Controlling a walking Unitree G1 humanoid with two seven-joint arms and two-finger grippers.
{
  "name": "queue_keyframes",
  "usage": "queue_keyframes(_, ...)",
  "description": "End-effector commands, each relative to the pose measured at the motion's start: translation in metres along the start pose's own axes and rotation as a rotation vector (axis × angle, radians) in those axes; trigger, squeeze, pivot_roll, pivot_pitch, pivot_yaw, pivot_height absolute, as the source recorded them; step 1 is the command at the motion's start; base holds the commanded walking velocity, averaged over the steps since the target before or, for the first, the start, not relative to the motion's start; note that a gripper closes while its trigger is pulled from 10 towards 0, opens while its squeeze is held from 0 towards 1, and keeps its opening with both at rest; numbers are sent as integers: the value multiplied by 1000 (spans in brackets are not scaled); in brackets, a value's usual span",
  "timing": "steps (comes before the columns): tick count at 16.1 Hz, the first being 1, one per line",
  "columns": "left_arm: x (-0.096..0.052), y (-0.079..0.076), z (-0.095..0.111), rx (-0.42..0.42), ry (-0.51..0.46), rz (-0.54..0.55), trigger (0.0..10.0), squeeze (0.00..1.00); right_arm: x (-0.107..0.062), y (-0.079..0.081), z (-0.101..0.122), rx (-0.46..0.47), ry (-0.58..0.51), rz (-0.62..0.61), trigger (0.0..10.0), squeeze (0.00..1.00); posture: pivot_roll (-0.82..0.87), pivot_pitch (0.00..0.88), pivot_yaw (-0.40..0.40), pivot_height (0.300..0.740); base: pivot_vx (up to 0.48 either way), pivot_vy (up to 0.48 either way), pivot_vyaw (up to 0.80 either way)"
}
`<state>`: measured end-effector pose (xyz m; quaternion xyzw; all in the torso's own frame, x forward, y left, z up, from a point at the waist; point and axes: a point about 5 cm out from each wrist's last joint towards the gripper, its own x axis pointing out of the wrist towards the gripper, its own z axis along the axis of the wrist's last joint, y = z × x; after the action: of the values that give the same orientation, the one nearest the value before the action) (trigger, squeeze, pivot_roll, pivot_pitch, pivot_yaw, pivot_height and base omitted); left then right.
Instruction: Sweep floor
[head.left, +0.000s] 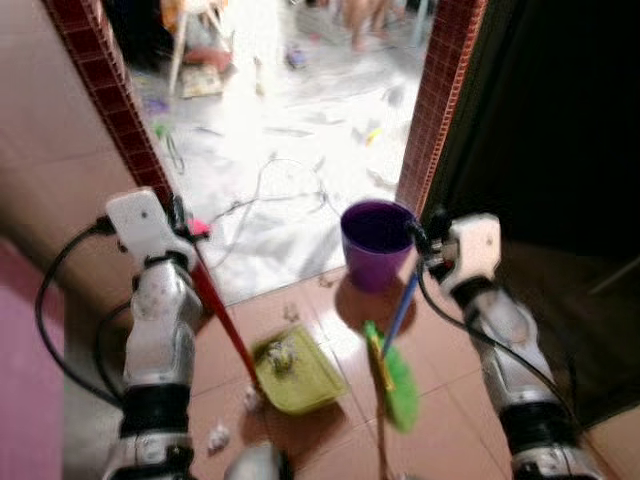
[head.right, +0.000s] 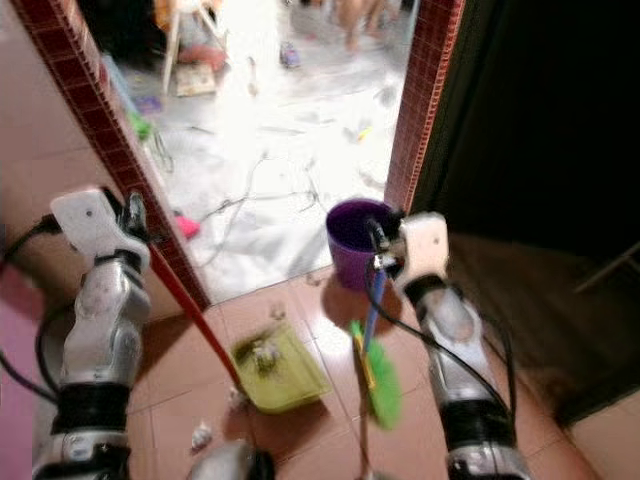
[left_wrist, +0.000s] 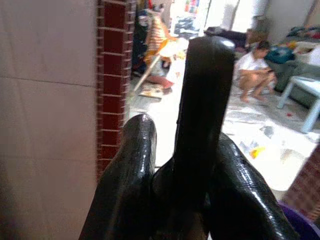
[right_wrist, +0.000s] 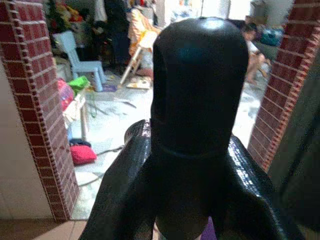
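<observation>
scraps (head.left: 217, 436) lay nearest; left end effector (head.left: 185, 225) clenched the dustpan (head.left: 296, 373) handle, right end effector (head.left: 424, 243) clenched the broom (head.left: 392, 378), just right of it.

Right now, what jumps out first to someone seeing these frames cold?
The green broom on its blue handle, held upright by the right gripper, and the yellow-green dustpan with scraps in it, on a red handle held by the left gripper, both on the brown tiles in front of the robot. Just behind stands a purple bucket at the brick-edged doorway, with a bright, littered room beyond.
</observation>
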<state>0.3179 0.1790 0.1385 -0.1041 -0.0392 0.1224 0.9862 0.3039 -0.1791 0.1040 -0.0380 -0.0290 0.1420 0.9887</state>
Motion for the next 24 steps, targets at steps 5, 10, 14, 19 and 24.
queue_keyframes(5,27,-3,50,-189,-199,14,10000,0,-1,-1,-1,-9,-13,-7,10000,0,-144,0,27,740,0,0,0)
queue_keyframes(10,44,0,67,-183,-249,45,10000,0,-8,-12,-6,-59,12,-19,10000,0,-168,0,25,740,0,0,0)
queue_keyframes(14,28,-11,39,-49,-179,-50,10000,0,-10,-21,-3,-67,-2,-86,10000,0,-159,0,45,740,0,0,0)
queue_keyframes(19,17,-12,41,-52,-208,-59,10000,0,-14,-9,-5,-93,-24,-127,10000,0,-133,0,54,740,0,0,363)
queue_keyframes(24,27,0,73,-32,-300,-18,10000,0,-36,-15,-26,-73,62,-158,10000,0,-136,0,61,740,0,0,0)
